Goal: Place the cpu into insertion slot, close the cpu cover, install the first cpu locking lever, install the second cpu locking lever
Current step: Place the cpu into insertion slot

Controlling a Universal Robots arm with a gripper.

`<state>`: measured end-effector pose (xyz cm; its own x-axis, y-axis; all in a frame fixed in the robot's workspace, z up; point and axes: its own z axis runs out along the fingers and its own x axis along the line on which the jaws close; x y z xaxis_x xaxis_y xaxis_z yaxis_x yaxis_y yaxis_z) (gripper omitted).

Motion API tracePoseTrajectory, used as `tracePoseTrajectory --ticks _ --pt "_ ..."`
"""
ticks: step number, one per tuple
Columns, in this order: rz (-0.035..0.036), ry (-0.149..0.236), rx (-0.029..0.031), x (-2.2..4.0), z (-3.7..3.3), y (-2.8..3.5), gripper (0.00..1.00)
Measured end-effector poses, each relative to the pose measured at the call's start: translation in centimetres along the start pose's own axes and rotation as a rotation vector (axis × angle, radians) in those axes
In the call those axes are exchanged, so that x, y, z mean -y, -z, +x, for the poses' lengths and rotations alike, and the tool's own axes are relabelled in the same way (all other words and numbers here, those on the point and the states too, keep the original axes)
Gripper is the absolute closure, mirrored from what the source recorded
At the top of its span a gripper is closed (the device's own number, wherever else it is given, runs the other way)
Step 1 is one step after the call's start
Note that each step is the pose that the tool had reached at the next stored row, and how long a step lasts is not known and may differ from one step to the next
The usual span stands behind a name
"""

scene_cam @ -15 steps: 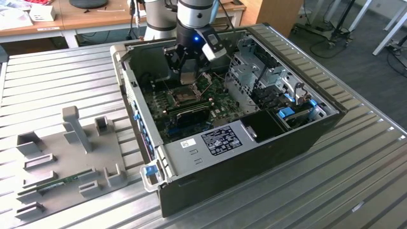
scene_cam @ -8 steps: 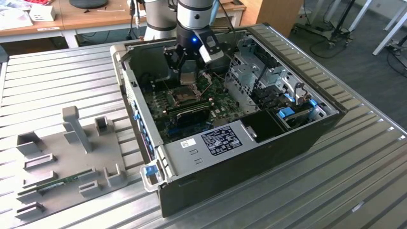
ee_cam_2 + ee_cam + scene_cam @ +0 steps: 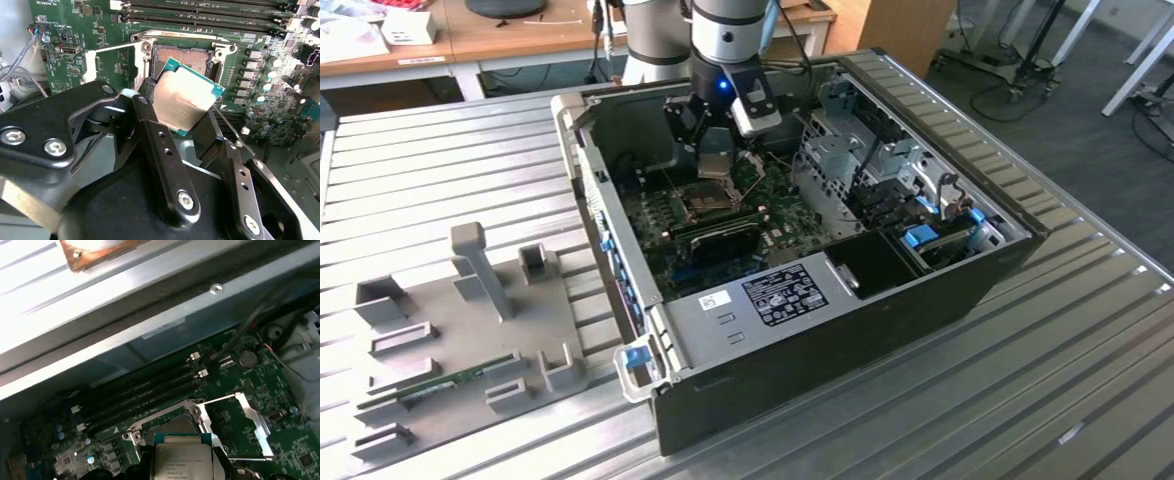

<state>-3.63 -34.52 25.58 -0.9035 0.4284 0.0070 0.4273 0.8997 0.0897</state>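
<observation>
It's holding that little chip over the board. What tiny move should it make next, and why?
Probably turn it to line up with the slot. The gripper is shut on the cpu, which hangs above the insertion slot, not yet seated. The cpu cover is swung open beside it, leaving the socket uncovered. The chip looks slightly askew, so straightening it before lowering seems wise.
</observation>
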Motion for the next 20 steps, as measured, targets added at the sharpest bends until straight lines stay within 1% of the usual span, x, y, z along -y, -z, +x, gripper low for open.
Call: tracePoseTrajectory --ticks 5,6,16,17,20 --pt "-0.0002 -0.002 0.0003 0.00 0.00 -0.01 0.46" --pt "-0.0003 -0.011 0.0012 0.00 0.00 -0.02 0.46" --pt "-0.0016 -0.192 0.0174 0.01 0.00 -0.14 0.46" --pt "-0.0018 -0.228 0.0207 0.01 0.00 -0.16 0.46" --pt "-0.0022 -0.283 0.0256 0.01 0.00 -0.20 0.46"
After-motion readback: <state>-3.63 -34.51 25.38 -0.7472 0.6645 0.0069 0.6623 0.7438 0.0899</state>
